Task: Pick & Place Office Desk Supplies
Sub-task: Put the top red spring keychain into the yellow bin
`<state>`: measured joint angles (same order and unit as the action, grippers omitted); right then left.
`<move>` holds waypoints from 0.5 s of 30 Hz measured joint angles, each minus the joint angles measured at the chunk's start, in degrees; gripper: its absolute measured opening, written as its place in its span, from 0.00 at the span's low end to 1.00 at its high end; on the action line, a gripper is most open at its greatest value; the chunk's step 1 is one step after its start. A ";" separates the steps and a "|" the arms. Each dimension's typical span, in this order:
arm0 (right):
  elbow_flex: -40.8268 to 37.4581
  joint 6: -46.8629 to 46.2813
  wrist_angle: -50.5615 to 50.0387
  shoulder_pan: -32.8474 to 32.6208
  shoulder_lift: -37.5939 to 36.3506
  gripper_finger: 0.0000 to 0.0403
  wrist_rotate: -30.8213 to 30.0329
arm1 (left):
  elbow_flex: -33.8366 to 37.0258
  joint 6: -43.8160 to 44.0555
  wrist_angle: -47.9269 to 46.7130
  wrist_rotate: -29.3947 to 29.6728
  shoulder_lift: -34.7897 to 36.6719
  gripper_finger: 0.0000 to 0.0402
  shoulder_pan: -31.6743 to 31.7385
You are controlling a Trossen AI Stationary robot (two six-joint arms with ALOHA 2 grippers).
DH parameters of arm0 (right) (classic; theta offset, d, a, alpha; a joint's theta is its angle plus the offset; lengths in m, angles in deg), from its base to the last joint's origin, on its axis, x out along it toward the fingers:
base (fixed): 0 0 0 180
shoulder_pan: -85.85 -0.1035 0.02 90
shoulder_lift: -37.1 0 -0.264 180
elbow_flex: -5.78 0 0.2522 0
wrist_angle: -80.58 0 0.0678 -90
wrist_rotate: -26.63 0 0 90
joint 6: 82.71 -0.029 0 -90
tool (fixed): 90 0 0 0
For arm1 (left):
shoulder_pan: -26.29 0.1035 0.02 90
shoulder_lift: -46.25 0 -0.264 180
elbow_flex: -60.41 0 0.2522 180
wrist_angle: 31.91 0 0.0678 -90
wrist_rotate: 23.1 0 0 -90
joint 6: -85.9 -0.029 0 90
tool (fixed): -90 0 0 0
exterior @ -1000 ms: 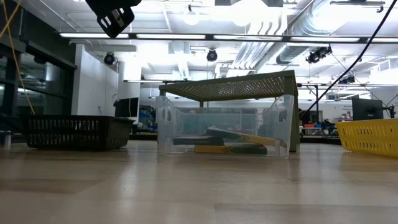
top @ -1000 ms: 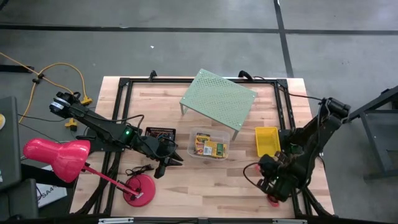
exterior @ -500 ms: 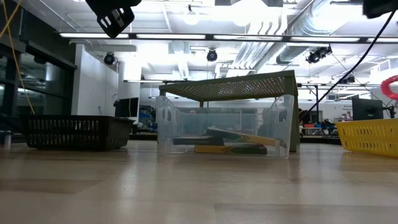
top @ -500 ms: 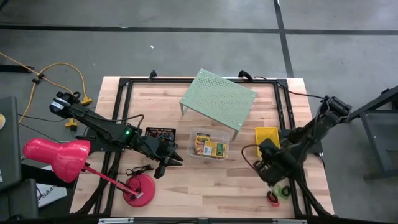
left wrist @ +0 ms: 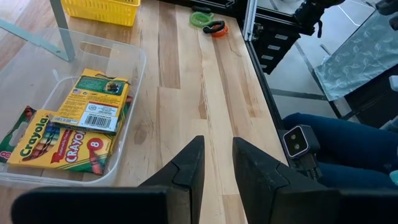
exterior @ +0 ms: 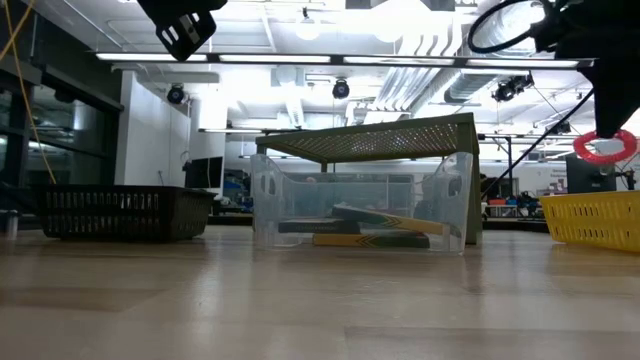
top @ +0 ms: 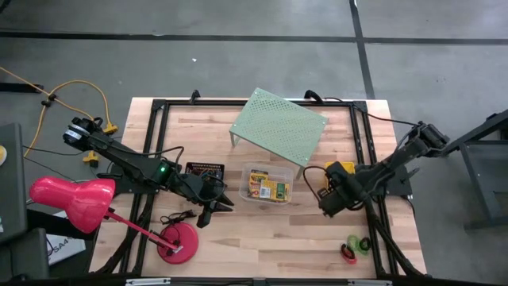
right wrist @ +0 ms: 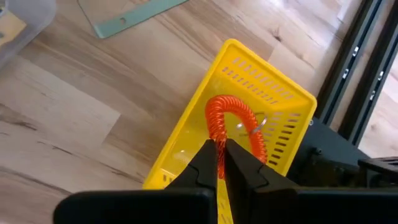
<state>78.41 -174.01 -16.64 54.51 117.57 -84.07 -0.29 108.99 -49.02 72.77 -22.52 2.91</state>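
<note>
The clear plastic tub [top: 268, 186] sits between the small black mesh tray [top: 205, 171] on its left and the yellow plastic basket [top: 340, 179] on its right, with the pale green perforated shelf [top: 279, 126] behind.

red coiled ring [right wrist: 231, 127], yellow basket [right wrist: 280, 99], seemingly black mesh tray [exterior: 120, 212]

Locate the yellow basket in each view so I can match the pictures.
High view: yellow basket right of centre, mostly under the right arm.
Low view: far right edge.
Left wrist view: top left corner.
Right wrist view: centre, behind the red coiled ring in the right gripper.
Shared landmark: clear tub, beside the basket.
</note>
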 joint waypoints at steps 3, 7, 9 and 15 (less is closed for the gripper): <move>-0.07 1.38 -0.18 0.95 -0.04 0.01 -0.07 | 0.00 0.01 0.00 0.00 0.00 0.19 0.01; -3.97 1.84 2.19 2.71 -3.37 0.01 0.03 | 0.00 0.01 0.00 0.00 0.00 0.19 0.00; -7.48 1.78 5.87 2.96 -5.68 0.01 0.76 | 0.00 0.02 0.00 0.00 0.00 0.19 0.01; -16.97 0.35 17.30 2.90 -10.99 0.01 5.57 | 0.00 0.02 0.50 0.00 -0.02 0.19 0.02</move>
<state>61.44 -173.66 0.66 57.41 106.58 -78.51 -0.29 109.01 -48.52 72.78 -22.54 2.93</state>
